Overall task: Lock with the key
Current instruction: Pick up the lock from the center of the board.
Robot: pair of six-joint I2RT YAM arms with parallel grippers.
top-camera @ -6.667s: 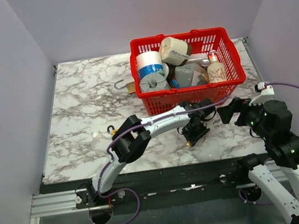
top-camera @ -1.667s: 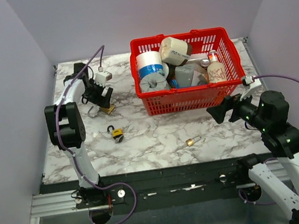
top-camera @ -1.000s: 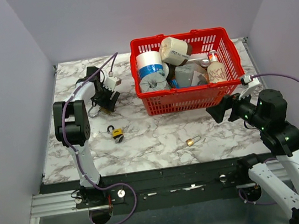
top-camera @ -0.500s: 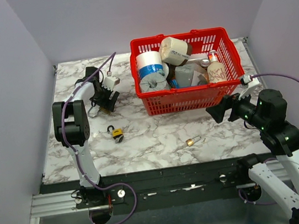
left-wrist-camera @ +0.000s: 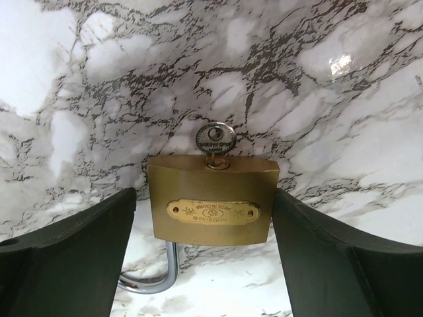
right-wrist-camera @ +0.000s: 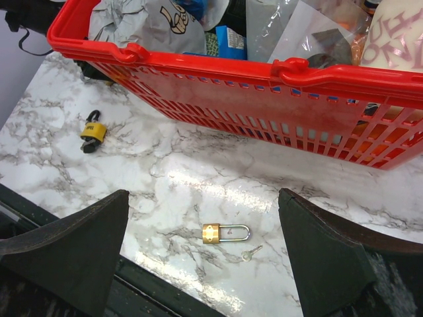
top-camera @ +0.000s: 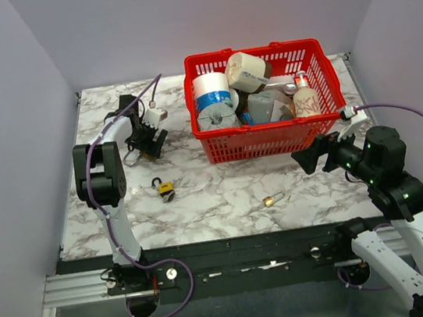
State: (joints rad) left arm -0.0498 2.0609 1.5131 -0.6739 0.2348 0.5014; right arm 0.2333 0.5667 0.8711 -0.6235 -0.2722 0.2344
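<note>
3 padlocks total: 1 big brass padlock (left-wrist-camera: 211, 208) left of the red plastic basket (top-camera: 272, 138), 1 small yellow-bodied padlock (top-camera: 165, 187) front-left of it, 1 small brass padlock (right-wrist-camera: 225, 232) w/ silver shackle in front. 2 keys visible: 1 round-headed silver key (left-wrist-camera: 215, 140) stuck in the big lock, 1 tiny loose key (right-wrist-camera: 250, 253) by the small brass one. 1 basket.

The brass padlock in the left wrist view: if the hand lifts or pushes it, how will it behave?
The brass padlock looks solid metal, so probably heavy for its size and stiff. It lies flat on the marble table, so it should slide, not roll. Its shackle seems open and may swing.
</note>
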